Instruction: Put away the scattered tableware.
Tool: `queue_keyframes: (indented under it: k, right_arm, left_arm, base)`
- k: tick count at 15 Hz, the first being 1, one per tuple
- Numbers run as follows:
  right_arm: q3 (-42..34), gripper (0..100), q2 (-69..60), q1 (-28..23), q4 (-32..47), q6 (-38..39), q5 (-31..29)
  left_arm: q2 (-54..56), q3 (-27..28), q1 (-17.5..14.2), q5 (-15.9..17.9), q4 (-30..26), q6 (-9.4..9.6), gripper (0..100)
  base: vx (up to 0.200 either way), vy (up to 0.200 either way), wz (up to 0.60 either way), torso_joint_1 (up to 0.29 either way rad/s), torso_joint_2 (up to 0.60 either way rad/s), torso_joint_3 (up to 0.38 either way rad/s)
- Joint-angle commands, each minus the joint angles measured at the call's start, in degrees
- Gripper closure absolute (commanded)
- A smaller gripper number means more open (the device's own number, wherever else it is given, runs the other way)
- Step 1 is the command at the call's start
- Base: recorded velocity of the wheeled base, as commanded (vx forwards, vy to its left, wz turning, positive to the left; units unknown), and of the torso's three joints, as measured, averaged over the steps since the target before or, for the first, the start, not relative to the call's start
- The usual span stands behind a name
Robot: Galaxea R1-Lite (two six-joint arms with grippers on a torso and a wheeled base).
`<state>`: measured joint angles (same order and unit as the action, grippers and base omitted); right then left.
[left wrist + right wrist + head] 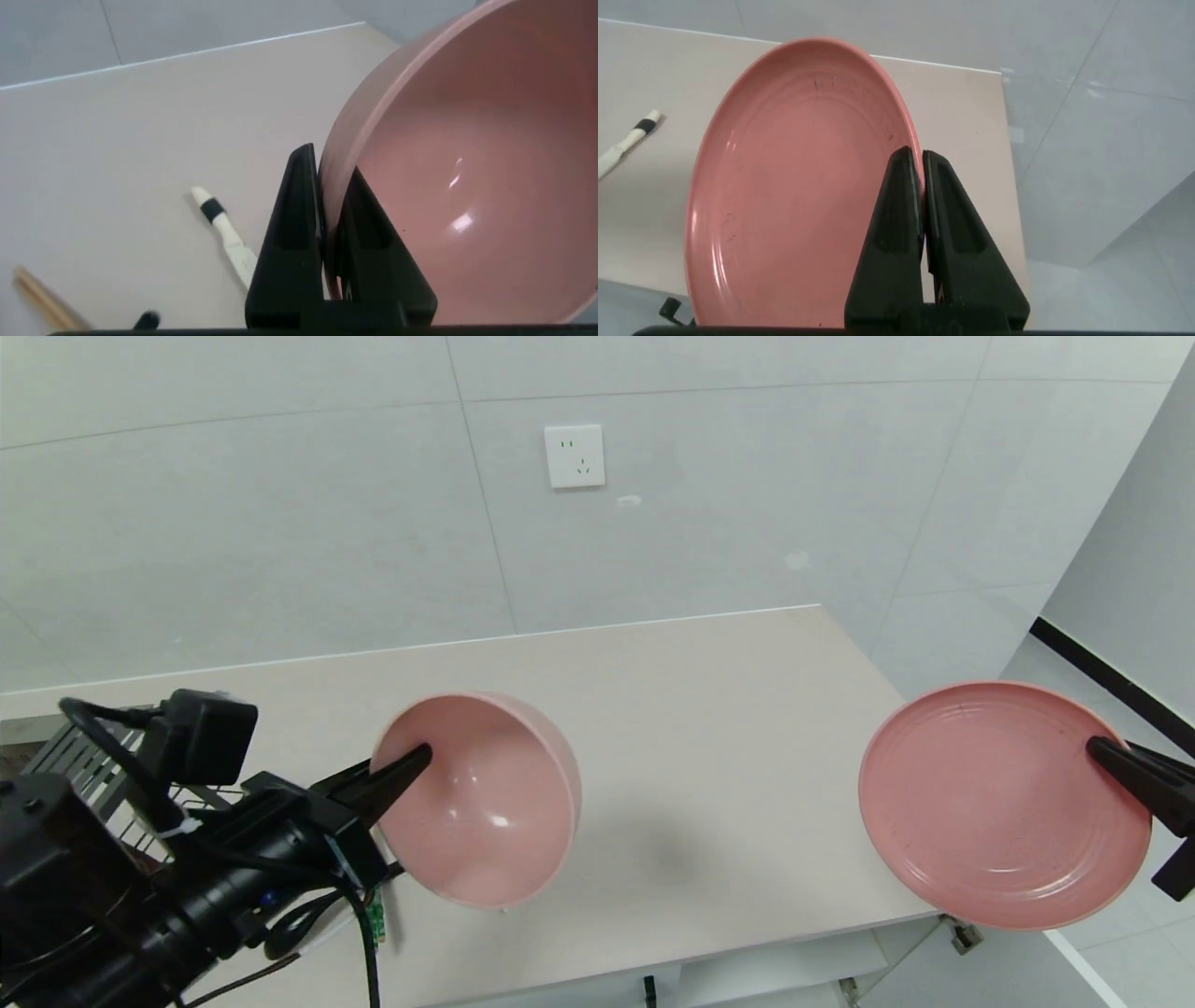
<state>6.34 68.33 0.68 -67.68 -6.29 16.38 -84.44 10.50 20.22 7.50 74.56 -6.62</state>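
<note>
Both arms loaded, mid-carry: at 8 o'clock in my head view the left gripper [415,763] is pinched tight on the rim of the pink bowl [485,803], one finger inside and one outside, the bowl tipped on its side with its mouth toward me. At 4 o'clock the right gripper [1103,753] is clamped the same way on the edge of the pink plate [980,803], tilted and hanging past the table's [700,709] right-hand edge. Under the left wrist a white-handled utensil [222,233] and wooden chopsticks [37,294] lie loose on the tabletop. Farther out at 9 o'clock sits a wire dish rack [84,761]; at 12 o'clock, a wall socket [574,455]. I judge both pieces picked up and not yet stowed; next I must swing each toward the rack, probably bowl first, and release only once seated.
</note>
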Motion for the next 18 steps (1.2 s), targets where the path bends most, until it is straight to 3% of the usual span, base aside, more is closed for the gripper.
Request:
queue_keyframes:
  k: [1,4,5,8,9,10,12,13,18]
  right_arm:
    - [-0.3,100,0.1,0.0,0.0,0.1,0.0]
    - [0.7,100,-1.0,-0.1,-0.1,0.9,2.2]
    - [0.9,100,-1.3,0.0,0.0,1.4,2.2]
    - [2.0,100,-0.2,0.0,-0.6,2.9,2.2]
    - [2.3,100,2.1,0.0,-4.0,3.7,2.2]
    - [2.2,100,4.2,0.1,-8.4,4.3,2.2]
    - [2.1,100,5.3,0.1,-10.6,4.7,2.2]
    - [1.7,100,5.1,2.0,-10.8,4.7,2.2]
    - [2.7,100,3.7,4.0,-12.3,4.5,2.2]
  left_arm:
    - [3.1,-3.7,-1.0,0.0,0.3,-0.06,100]
    - [3.9,-6.4,-1.2,0.0,2.3,-0.32,100]
    - [4.4,-6.3,-1.8,0.5,2.3,-1.64,100]
    - [5.9,-6.7,-1.8,5.7,2.3,-8.5,100]
    - [6.0,-6.7,-1.8,7.1,2.3,-11.22,100]
    - [5.8,-6.6,-1.9,7.3,2.3,-11.93,100]
    - [5.8,-6.7,-1.8,7.2,2.3,-11.4,100]
    - [5.9,-7.0,-1.8,6.9,2.3,-9.99,100]
    - [5.8,-10.5,-1.3,6.7,6.9,-9.64,100]
  base:
    - [0.0,0.0,0.0,0.0,0.0,0.0]
    - [0.0,0.0,0.0,0.0,0.0,0.0]
    - [0.0,0.0,0.0,0.0,0.0,0.0]
    - [0.0,0.0,0.0,0.0,0.0,0.0]
    - [0.0,0.0,0.0,0.0,0.0,0.0]
    - [0.0,0.0,0.0,0.0,0.0,0.0]
    - [0.0,0.0,0.0,0.0,0.0,0.0]
    - [0.0,0.0,0.0,0.0,0.0,0.0]
    - [0.0,0.0,0.0,0.0,0.0,0.0]
